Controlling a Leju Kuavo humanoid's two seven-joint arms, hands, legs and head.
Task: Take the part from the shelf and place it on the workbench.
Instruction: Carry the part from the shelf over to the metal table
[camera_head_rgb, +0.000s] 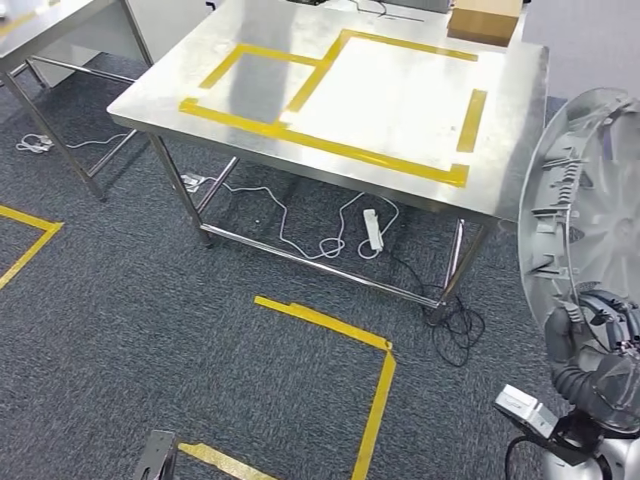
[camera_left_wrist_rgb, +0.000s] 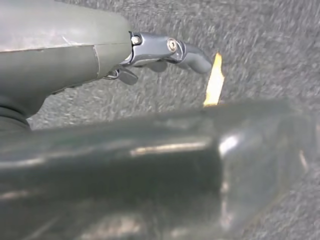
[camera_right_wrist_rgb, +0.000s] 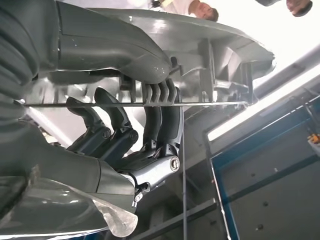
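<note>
The steel workbench (camera_head_rgb: 521, 110) sits up top, running from about 11 to 2 o'clock, with yellow tape (camera_head_rgb: 332, 145) stuck on it in box outlines. A cardboard box (camera_head_rgb: 483, 20) sits on its far corner around 1 o'clock. Second metal table (camera_head_rgb: 68, 20) pokes in at 10 o'clock. Floor is dark grey carpet (camera_head_rgb: 151, 330) with more yellow tape lines (camera_head_rgb: 377, 390), plus a white power strip (camera_head_rgb: 373, 229) and loose cables (camera_head_rgb: 453, 330) lying under the workbench.

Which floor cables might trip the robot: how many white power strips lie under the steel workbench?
2: one white power strip under the bench's right half, one smaller by its front left leg. Others may be hidden.
</note>
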